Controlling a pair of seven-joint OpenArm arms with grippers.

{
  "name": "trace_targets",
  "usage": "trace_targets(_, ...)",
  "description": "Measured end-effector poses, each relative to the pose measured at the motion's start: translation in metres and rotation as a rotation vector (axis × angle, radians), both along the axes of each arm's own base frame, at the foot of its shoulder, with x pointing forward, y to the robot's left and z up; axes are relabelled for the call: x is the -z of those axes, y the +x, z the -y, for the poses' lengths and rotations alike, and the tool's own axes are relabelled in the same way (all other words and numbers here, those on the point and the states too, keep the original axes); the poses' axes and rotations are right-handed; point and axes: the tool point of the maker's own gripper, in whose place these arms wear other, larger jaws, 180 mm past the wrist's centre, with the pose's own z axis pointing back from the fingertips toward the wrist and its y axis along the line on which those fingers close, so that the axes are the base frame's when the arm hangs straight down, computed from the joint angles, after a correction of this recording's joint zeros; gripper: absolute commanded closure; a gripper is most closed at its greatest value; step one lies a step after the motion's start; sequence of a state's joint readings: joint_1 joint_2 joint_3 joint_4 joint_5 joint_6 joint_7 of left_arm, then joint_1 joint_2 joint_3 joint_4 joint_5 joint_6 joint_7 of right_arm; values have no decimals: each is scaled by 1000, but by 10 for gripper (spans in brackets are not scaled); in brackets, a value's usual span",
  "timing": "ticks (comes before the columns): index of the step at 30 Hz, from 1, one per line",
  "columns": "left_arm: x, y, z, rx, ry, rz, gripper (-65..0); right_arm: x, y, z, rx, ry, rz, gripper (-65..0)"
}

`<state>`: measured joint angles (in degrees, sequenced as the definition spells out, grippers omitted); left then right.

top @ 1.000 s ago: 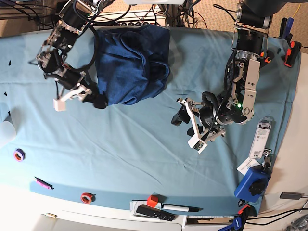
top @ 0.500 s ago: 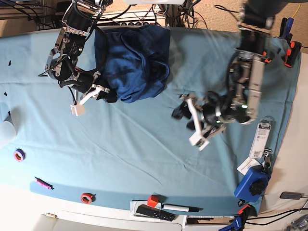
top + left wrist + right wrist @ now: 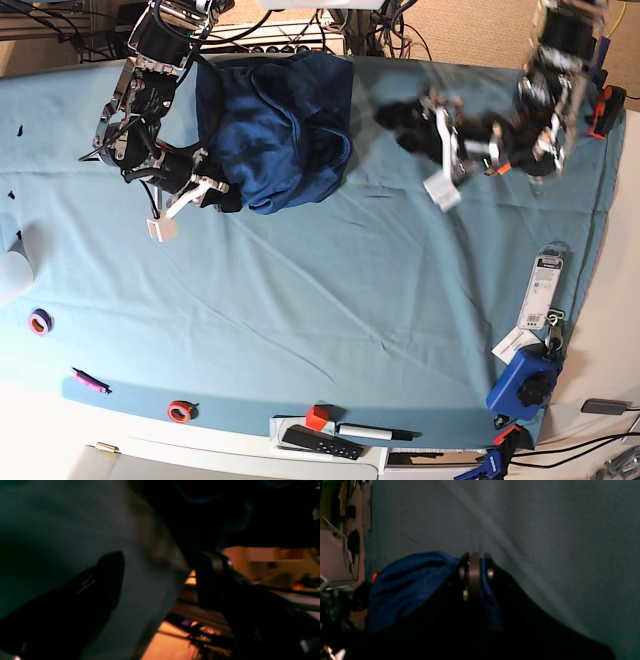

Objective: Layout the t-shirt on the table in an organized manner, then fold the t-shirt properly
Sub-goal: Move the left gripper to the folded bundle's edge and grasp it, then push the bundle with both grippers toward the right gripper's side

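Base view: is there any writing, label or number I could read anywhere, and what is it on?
None can be read.
Packaged card at the table's right edge: print too small.
White tag below it: too small.
Remote at the near edge: no legible marks.
T-shirt: no print visible.
Both wrist views: dark and blurred, no text.

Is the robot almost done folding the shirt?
Not nearly. The t-shirt lies in a bunched heap at the far edge of the table, so nothing is laid out. The right gripper touches its edge; the left gripper hangs apart from it. Spreading it flat and folding remain.
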<state>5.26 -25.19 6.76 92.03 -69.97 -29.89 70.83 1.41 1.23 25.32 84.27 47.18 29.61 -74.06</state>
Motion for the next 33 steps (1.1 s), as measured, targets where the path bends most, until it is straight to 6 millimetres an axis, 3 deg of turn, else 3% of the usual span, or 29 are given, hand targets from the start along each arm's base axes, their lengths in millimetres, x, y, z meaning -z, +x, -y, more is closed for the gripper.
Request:
trace_targets(9, 3, -23, 36, -4, -78, -39, -447, 0, 0, 0, 0, 0, 0, 0)
trace_targets(21, 7, -52, 86, 174, 125, 133, -446, 0, 0, 0, 0, 0, 0, 0)
trace_targets(33, 1, -49, 108, 138, 92, 113, -446, 0, 0, 0, 0, 0, 0, 0)
